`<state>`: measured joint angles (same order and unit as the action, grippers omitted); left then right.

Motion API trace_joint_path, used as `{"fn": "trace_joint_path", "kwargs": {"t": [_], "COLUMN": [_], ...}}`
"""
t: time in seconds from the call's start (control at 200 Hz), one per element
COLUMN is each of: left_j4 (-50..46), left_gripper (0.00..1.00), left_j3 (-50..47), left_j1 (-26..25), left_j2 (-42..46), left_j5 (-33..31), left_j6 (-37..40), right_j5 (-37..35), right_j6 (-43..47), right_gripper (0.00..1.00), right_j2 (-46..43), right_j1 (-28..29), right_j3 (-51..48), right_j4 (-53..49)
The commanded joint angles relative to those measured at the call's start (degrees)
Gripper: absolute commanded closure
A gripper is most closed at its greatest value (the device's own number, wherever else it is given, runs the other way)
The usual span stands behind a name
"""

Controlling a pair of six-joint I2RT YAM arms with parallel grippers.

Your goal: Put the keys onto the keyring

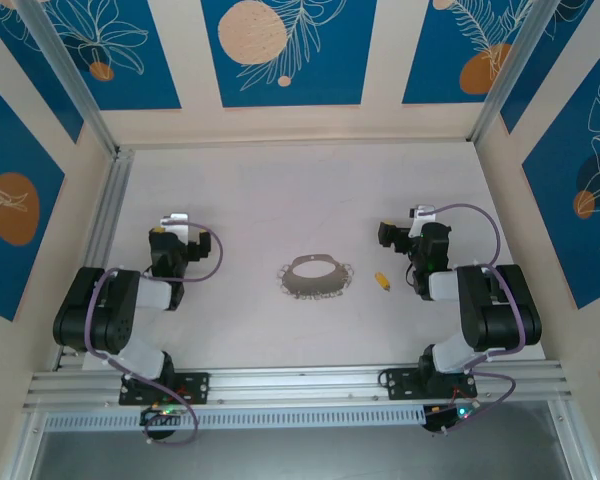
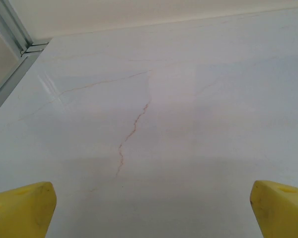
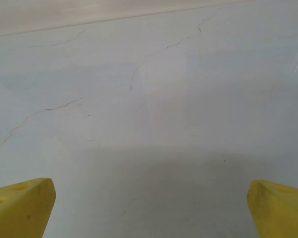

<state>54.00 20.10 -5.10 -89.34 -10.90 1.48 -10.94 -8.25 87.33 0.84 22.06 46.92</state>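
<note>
Large thin grey metal hoop keyring [image 1: 315, 260], fringed with tiny silvery keys [image 1: 325, 296], seen flat at frame centre. Tiny yellow-orange key [image 1: 382, 281] spotted right of it, apart. Left gripper [image 2: 150, 208], right gripper [image 3: 150, 208] spread wide, nothing grasped. Key judged light, stiff, slippery; best pinched across its edges.

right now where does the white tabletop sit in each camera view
top external: table spans the middle, keyring at its centre.
left wrist: table ahead of the left gripper, a reddish vein down its middle.
right wrist: table ahead of the right gripper, thin veins at left.
shared landmark: the cream back wall along the table's far edge.
</note>
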Motion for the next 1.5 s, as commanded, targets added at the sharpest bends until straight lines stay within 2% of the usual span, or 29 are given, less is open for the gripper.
{"fn": "trace_joint_path", "kwargs": {"t": [0.0,0.825,0.925,0.96,1.015,1.11,1.17,1.236,1.321,1.371,1.436,1.496], "left_j4": [0.51,0.23,-4.39,-9.20,-17.53,-26.16,-33.28,-42.83,-54.06,-58.60,-59.57,-57.31], "left_gripper": [0.00,0.00,0.00,0.00,0.00,0.00,0.00,0.00,0.00,0.00,0.00,0.00], "left_j3": [0.89,0.95,2.34,3.72,5.96,8.08,10.53,14.71,20.20,23.09,24.67,24.26], "left_j1": [0.12,0.67,0.51,0.15,-0.02,-1.06,-2.21,-3.55,-4.59,-4.58,-4.86,-6.00], "left_j2": [-0.13,0.00,2.71,5.44,9.63,15.26,18.05,20.36,21.91,21.24,19.81,18.87], "left_j5": [1.49,3.07,7.10,6.73,4.90,3.15,2.83,3.17,8.85,15.75,26.90,34.56], "left_j6": [0.37,0.35,2.11,2.25,1.09,-2.26,-6.41,-11.31,-16.10,-17.95,-20.17,-22.79], "right_j5": [0.61,0.98,-1.11,-2.17,-4.18,-6.26,-4.42,0.64,6.33,6.91,8.59,9.82], "right_j6": [1.15,1.01,0.57,0.39,1.23,0.73,-3.98,-7.10,-5.17,-3.77,-2.86,-1.86], "right_gripper": [0.01,0.01,0.01,0.01,0.01,0.01,0.01,0.01,0.01,0.01,0.01,0.01], "right_j2": [-0.16,-0.15,-1.09,-3.52,-8.56,-14.00,-15.54,-15.89,-15.62,-14.96,-13.11,-10.64], "right_j1": [-0.23,-0.49,-0.11,0.00,0.83,2.42,2.64,3.62,8.10,11.68,15.04,17.83], "right_j3": [1.00,1.14,1.01,1.96,5.94,12.25,16.68,21.46,25.41,27.14,29.25,31.48], "right_j4": [0.69,0.35,0.26,-3.34,-14.83,-29.65,-39.86,-51.11,-61.32,-66.37,-71.95,-75.77]}}
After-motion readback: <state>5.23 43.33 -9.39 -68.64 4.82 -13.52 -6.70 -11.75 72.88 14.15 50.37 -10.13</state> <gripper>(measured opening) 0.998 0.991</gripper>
